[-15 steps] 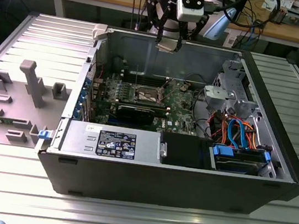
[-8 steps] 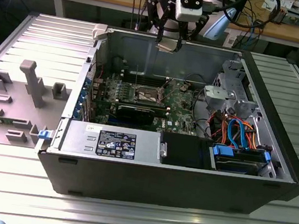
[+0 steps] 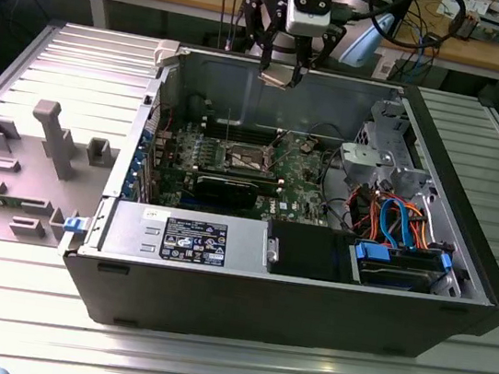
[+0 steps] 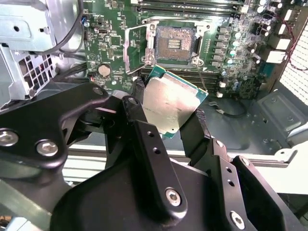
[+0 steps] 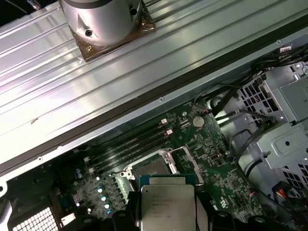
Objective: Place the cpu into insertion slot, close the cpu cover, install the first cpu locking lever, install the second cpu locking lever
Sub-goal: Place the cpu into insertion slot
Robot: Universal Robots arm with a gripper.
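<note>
My gripper (image 3: 281, 72) hangs above the open computer case, over its back wall, shut on the cpu (image 3: 279, 81). In both wrist views the cpu (image 4: 168, 103) (image 5: 166, 207) is a square chip with a silvery top and a green edge, pinched between two black fingers (image 4: 137, 113). The insertion slot (image 4: 174, 43) (image 5: 150, 168) lies on the green motherboard below the chip, with its dark centre bare. The cpu cover (image 4: 129, 48) is a thin silvery frame swung open beside the slot. The slot (image 3: 244, 157) sits mid-board in the exterior view.
A labelled power supply box (image 3: 191, 237) lines the case's front wall. A metal drive cage (image 3: 379, 159) and orange and blue cables (image 3: 394, 217) fill the exterior view's right. A black card (image 3: 226, 187) crosses the board. A grey fixture (image 3: 52, 136) stands outside on the ribbed table.
</note>
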